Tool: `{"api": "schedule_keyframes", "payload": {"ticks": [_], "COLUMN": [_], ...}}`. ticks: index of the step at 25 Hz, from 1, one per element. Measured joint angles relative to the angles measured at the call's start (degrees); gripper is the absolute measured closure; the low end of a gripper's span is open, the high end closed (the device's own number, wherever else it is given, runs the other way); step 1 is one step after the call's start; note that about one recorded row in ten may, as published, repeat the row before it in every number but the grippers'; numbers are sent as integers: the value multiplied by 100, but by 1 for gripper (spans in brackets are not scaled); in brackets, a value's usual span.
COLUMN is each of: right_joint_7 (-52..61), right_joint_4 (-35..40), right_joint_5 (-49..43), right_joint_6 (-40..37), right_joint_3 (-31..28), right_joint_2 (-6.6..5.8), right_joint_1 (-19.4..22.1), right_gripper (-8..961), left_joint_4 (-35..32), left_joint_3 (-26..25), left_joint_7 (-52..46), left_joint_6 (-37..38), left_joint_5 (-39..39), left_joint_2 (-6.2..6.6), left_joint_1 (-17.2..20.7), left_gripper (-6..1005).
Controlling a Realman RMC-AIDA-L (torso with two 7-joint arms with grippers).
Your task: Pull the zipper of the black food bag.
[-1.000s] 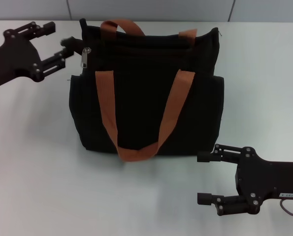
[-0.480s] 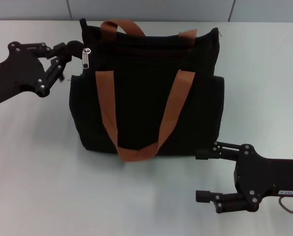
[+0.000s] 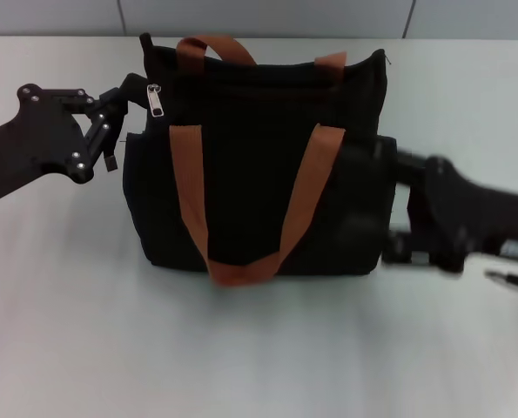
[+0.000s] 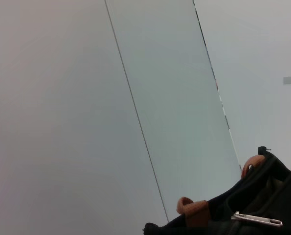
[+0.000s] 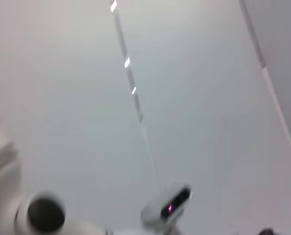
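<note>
The black food bag [image 3: 259, 174] stands upright mid-table with two orange-brown straps [image 3: 189, 192]. The silver zipper pull [image 3: 155, 100] hangs at its top left corner. My left gripper [image 3: 124, 117] is nearly closed just left of that corner, and its upper finger [image 3: 133, 84] reaches the bag's edge beside the pull. The left wrist view shows the bag's top [image 4: 272, 196] and the pull [image 4: 257, 220] close by. My right gripper [image 3: 391, 209], blurred by motion, is open against the bag's right side. The right wrist view shows no bag.
The bag stands on a pale grey table [image 3: 259, 348] that runs back to a wall.
The right arm has swung up from the front right to the bag's right side. The left gripper has turned and closed in on the bag's top left corner by the pull.
</note>
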State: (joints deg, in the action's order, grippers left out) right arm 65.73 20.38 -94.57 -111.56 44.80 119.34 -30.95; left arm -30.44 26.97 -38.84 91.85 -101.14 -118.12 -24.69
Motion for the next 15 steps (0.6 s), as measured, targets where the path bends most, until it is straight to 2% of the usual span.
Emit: {"api": "schedule_keyframes", "payload": {"ticks": [1,2,5,6,7,10,13,14,15], "right_joint_7": [750,750,2077,2881,2881,3936,4811,5215,5215], "right_joint_4": [68,68,407,730,730,1083,1210,1203,1203], "right_joint_5": [257,257,371,342,342,150,-271,-556,-556], "right_joint_6": [122,122,409,622,622,991,1250,1430,1430], "right_joint_3": [-3,-3,29,74,74,175,236,240,240], "right_joint_2": [-5,-5,-49,-73,-73,-109,-195,-231,-231], "right_joint_1": [-138,-138,-443,-671,-671,-1027,-1531,-1820,-1820], "right_gripper": [127,127,128,128,128,128,127,127,127], "left_joint_4": [12,12,26,53,53,79,80,82,82], "left_joint_3": [-10,-10,-13,-13,-13,-18,-16,-10,-10], "left_joint_7": [57,57,130,149,149,192,199,201,201], "left_joint_6": [6,6,14,17,17,23,31,33,33], "left_joint_5": [46,46,174,210,210,279,323,341,341], "left_joint_2": [-9,-9,-27,-27,-27,-23,-25,-29,-29], "left_joint_1": [10,10,32,31,31,25,19,2,2], "left_gripper": [977,976,974,974,973,971,969,969,968]}}
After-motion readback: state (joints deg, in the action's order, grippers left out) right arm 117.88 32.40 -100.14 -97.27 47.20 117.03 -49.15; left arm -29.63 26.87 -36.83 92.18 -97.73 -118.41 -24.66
